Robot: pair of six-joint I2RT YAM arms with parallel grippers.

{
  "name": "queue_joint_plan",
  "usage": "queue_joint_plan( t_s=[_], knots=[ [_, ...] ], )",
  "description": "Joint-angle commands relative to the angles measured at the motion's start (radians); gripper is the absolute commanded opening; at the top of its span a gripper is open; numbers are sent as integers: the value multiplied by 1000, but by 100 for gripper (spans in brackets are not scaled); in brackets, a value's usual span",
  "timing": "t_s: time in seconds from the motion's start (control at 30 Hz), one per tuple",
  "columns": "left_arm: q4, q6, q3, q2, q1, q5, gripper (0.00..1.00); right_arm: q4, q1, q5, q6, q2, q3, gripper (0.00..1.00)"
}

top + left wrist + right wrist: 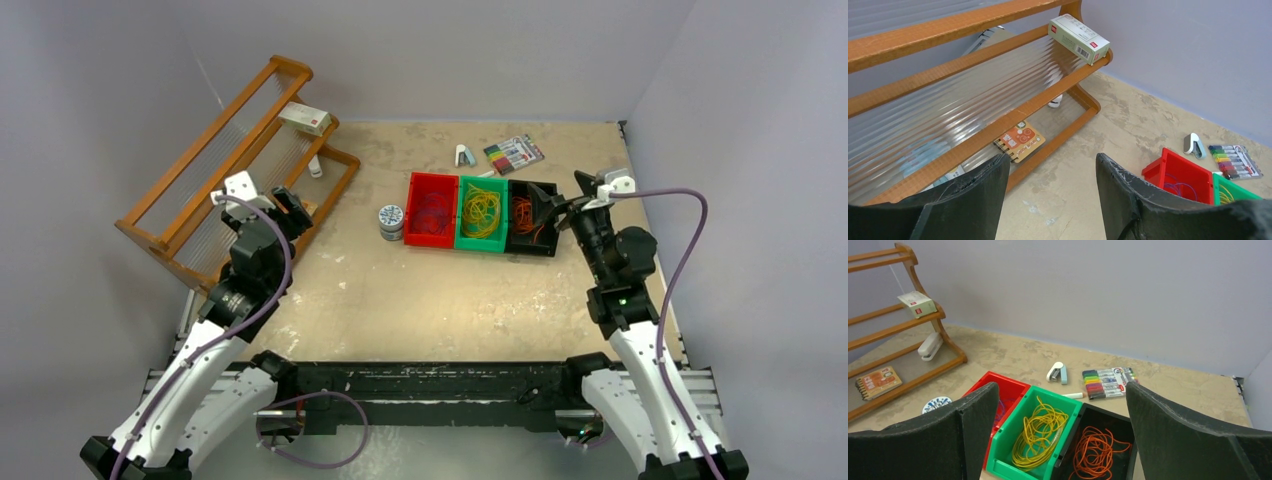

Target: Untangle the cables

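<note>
Low in the overhead view the two arms rise from the near edge of the table. The left gripper, left of centre, points toward the wooden rack; its jaws stand apart with nothing between them. The right gripper, right of centre, hangs at the right end of a row of three bins, its jaws spread wide and empty. The cables lie sorted in those bins, just above the middle of the frame. The orange cables are in the black bin on the right. The yellow cables are coiled in the green bin in the middle. The purple cables are in the red bin on the left. The three bins touch side to side. Just left of the red bin stands a round tin whose lid bears a dark pattern; no words can be read on it. Beyond the bins lie a white and pale blue stapler and a marker pack with coloured caps, its label print too small to read. At the upper left the rack carries a pale box with a red logo and a barcode, its lettering illegible. An orange booklet with white shapes lies on the lower shelf, its writing unreadable.
</note>
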Motion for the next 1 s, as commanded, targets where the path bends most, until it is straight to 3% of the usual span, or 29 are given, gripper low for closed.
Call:
queue_joint_plan(
  t_s=[0.0,0.97],
  knots=[
    [32,-17,-11,-16,3,-41,63,24,-1,54,-6,-32,2,99],
    [24,-23,-25,-51,3,-46,70,64,-1,123,-10,-59,-20,99]
  ],
)
